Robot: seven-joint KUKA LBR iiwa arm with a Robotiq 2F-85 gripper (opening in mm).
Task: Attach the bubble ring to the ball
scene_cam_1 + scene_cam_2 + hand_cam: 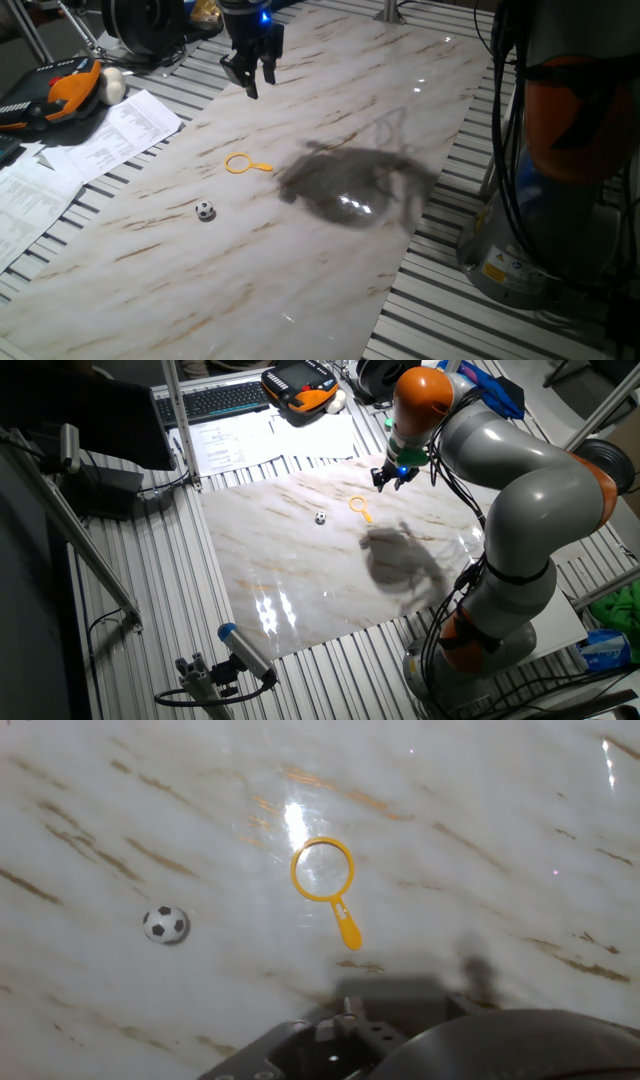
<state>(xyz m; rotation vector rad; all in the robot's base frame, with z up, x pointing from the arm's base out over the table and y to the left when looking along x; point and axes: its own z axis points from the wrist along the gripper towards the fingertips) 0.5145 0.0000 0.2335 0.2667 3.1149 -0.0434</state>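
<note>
One yellow ring [240, 164] and one ball [205, 210] lie apart on the marble table [400, 120]; one gripper [252, 78] hangs above, jaws apart, empty.

Yellow-orange bubble ring [324, 880], black-and-white patched ball [165, 924], brown-veined white marble tabletop [520, 870].

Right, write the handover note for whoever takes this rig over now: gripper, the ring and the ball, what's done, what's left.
Gripper: empty, raised above the marble board, fingers look apart; nothing between them.
Bubble ring: lying flat on the marble board, handle pointing away from the ball, untouched. In the hand view it sits near the centre.
Ball: resting on the board by itself, apart from the ring, not touching it.
Done: nothing yet; ring and ball are separate.
Left: probably lower onto the ring, grip it by the handle, carry it over and set the loop on the ball.
</note>
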